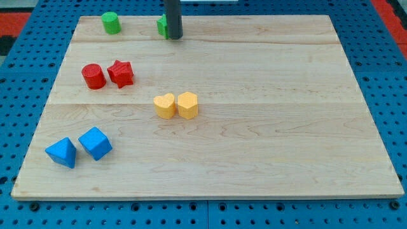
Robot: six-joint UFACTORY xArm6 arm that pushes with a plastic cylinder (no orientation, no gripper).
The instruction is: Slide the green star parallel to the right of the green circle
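The green circle [111,23] stands near the top left of the wooden board [267,127]. The green star [163,26] lies to its right at about the same height, mostly hidden behind my dark rod; only its left edge shows. My tip [175,37] rests on the board right against the star's right side.
A red circle [93,76] and a red star [121,74] sit side by side at the left. A yellow heart [165,105] and a yellow hexagon [187,104] stand side by side with a small gap near the middle. Two blue blocks [62,152] [95,143] lie at the bottom left.
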